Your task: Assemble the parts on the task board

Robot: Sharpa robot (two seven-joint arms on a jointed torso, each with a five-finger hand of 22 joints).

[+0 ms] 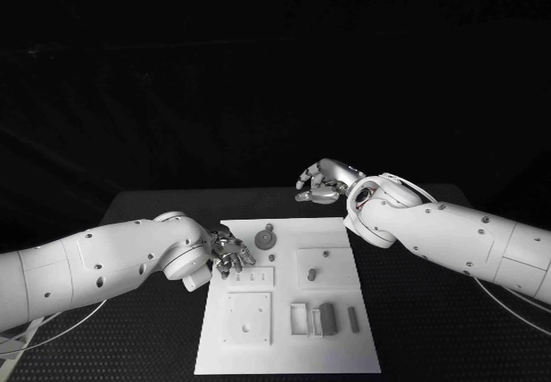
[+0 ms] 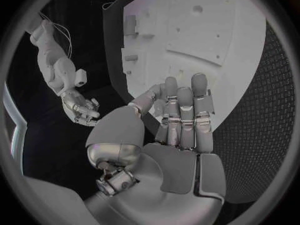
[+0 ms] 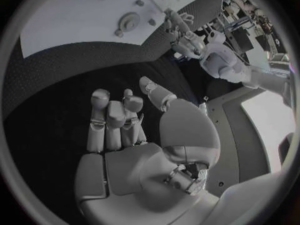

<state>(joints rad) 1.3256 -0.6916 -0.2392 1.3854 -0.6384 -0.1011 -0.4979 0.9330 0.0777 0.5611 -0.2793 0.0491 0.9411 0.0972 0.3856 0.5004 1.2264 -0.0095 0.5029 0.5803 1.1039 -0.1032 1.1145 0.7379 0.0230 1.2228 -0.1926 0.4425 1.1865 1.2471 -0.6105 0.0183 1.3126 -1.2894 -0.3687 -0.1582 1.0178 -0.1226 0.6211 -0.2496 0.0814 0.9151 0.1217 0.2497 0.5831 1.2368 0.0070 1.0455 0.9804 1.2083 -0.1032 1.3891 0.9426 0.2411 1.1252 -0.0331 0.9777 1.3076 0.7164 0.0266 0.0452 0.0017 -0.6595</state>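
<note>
We see the task board, a white plate, lying in the middle of the black table, and we place everything else by it. Our left hand hangs over the board's far left part, at its left edge, with the fingers bent downward toward the plate. In the left wrist view the same hand shows its fingers lying close together, stretched out over the board's edge, with a grey part between them and the thumb; we hold this part with it, and the fingers look loosely extended rather than clenched.

Our right hand is off the board, beyond its far right corner, above the bare table. In the right wrist view that hand has its fingers curled partway in with the thumb standing apart, and nothing sits in the palm.

The other parts rest on the board. A round disc-shaped part lies near the far edge, just beside the left hand's fingertips; we cannot tell whether they touch it. A small upright part stands on a raised square right of the board's middle. Toward the near edge, a dark grey block and a slimmer grey bar lie side by side, to the right of a square plate with holes.
</note>
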